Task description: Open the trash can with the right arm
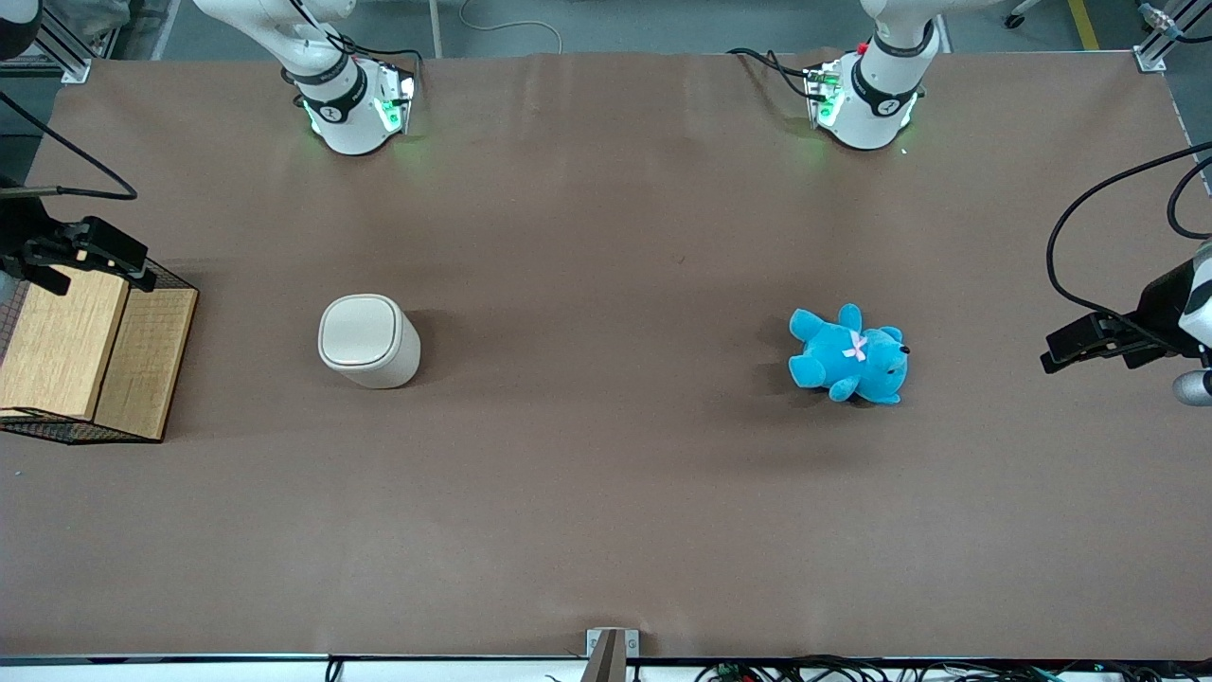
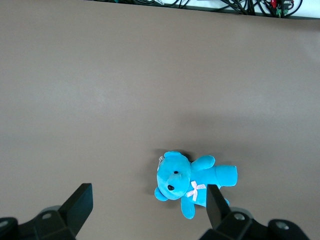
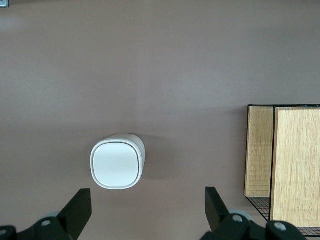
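The trash can (image 1: 365, 339) is a small cream-white bin standing upright on the brown table, its flip lid shut. It also shows in the right wrist view (image 3: 117, 161), seen from above. My right arm's gripper (image 1: 104, 258) hangs high over bare table beside the wire basket at the working arm's end of the table, well apart from the trash can. In the right wrist view the gripper (image 3: 147, 207) is open wide and empty, with the can's lid showing near one of its fingers (image 3: 79, 206).
A black wire basket (image 1: 57, 431) holding wooden blocks (image 1: 57, 341) sits to one side of the gripper, at the table's edge; it also shows in the right wrist view (image 3: 260, 202). A blue teddy (image 1: 849, 355) lies toward the parked arm's end.
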